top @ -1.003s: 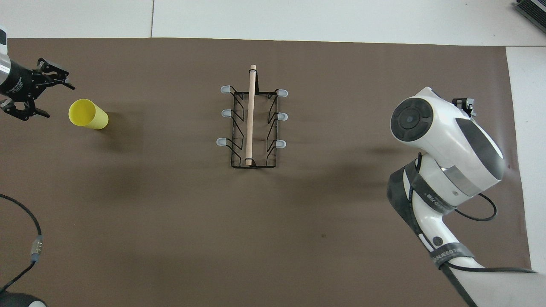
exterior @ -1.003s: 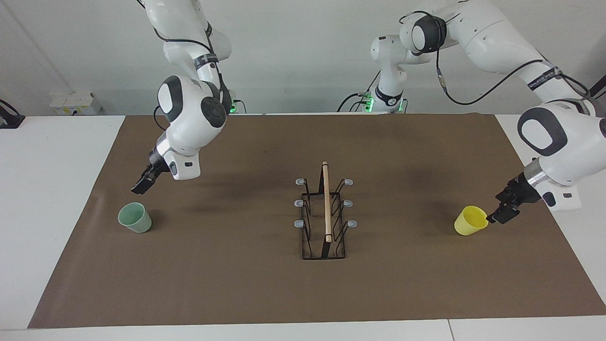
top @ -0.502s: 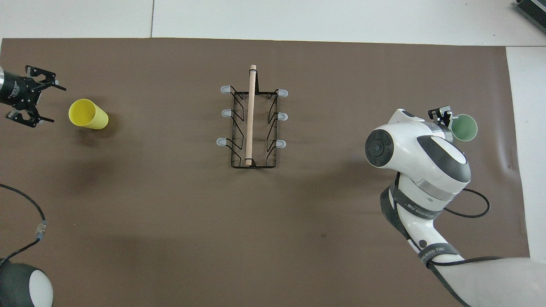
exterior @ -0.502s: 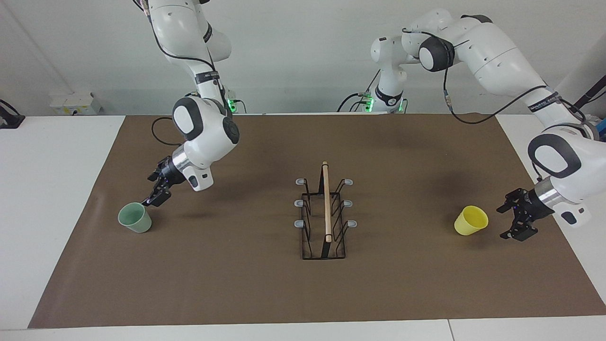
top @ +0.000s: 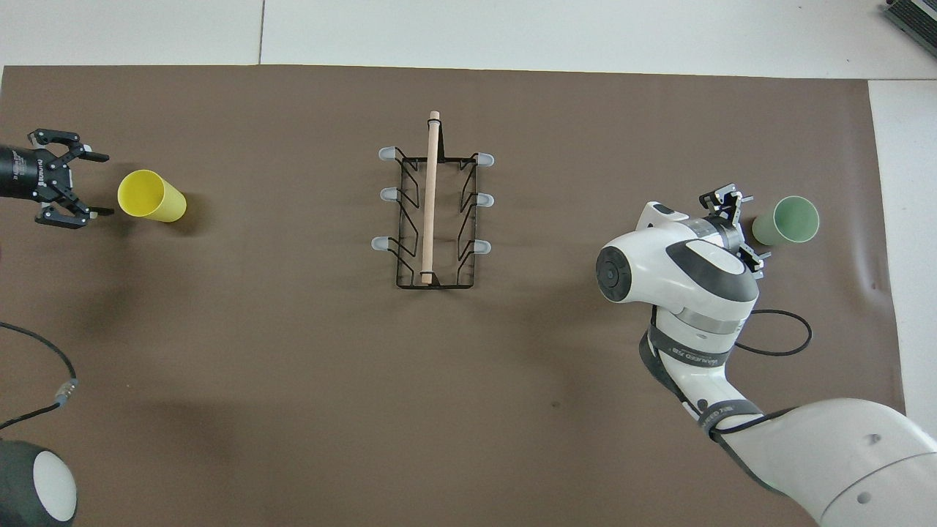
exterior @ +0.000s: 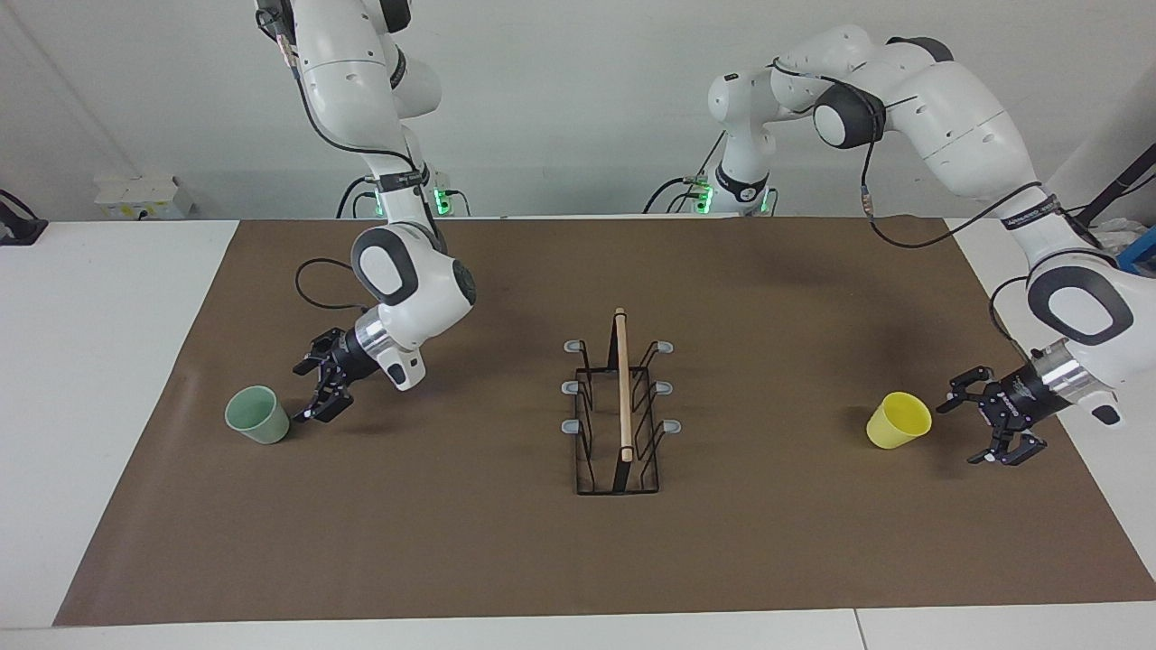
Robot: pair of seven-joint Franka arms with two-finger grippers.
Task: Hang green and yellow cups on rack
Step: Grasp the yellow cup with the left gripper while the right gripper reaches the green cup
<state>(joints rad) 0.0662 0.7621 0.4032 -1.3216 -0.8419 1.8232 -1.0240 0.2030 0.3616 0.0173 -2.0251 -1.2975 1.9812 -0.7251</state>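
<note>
Two cups, one green cup [exterior: 257, 414] and one yellow cup [exterior: 899, 421]; one rack [exterior: 619, 411] with six prongs.

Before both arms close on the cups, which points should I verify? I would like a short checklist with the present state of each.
1. Left gripper jaws open, beside the yellow cup at cup height: ok.
2. Right gripper jaws open, beside the green cup: ok.
3. Each cup sits between its jaws: not ok; both grippers stand clear of the cups.
4. Both cups stand upright, mouths up, on the brown mat: ok.
5. Rack stands upright at mid table, all six prongs free: ok.
6. Fingers will clear the mat when closing: cannot tell.
</note>
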